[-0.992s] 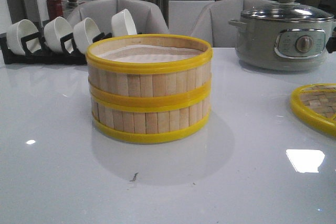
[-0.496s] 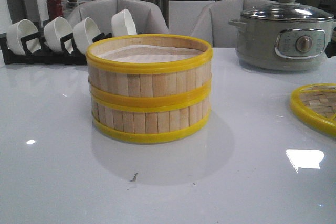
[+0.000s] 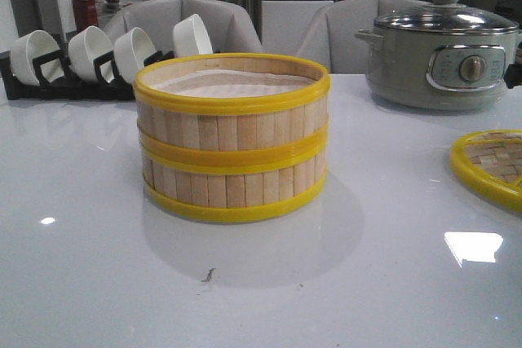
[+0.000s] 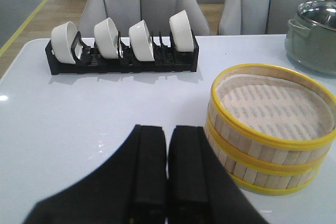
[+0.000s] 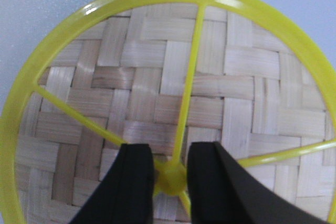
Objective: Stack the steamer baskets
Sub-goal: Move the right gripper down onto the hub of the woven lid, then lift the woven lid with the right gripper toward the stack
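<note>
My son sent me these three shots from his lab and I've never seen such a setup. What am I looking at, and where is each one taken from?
It is a two-armed robot at a white table. One camera looks forward over the table; the others ride on the wrists, so the black prongs are grippers. Two steamer baskets stand stacked. Behind are bowls in a black rack and an electric pot. The left gripper is shut, holding nothing. The right gripper is closed on the hub of a woven lid, gripping it.
</note>
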Robot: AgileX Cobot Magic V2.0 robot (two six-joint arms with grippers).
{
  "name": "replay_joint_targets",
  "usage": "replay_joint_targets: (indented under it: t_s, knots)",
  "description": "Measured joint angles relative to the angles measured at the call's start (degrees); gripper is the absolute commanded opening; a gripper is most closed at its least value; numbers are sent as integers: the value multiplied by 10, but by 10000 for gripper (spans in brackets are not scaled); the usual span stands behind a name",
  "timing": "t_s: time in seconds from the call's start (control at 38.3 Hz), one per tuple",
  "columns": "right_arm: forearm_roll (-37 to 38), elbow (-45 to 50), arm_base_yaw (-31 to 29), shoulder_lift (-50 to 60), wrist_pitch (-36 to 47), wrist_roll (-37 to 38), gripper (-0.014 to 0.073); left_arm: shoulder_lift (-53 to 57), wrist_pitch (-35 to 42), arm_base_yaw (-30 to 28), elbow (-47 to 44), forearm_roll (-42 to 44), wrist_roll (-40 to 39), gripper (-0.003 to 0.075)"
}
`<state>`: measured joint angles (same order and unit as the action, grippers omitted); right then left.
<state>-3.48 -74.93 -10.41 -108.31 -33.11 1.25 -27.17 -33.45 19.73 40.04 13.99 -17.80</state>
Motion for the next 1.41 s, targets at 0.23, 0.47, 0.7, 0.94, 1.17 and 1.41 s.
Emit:
replay_joint_targets:
  t_s: [0.23,0.47,0.7,0.94,1.17,1.41]
  knots:
    - [1,0,0,0,1,0,297,0,0,0,0,0,0,86]
    - [1,0,0,0,0,0,297,0,0,0,0,0,0,86]
    - [1,0,0,0,-1,0,297,0,0,0,0,0,0,86]
    - [1,0,-1,-5,-3,0,297,0,0,0,0,0,0,86]
    - [1,-4,-3,-11,-8,0,297,0,0,0,0,0,0,86]
    - [1,-5,-3,-13,-8,0,130,0,0,0,0,0,0,86]
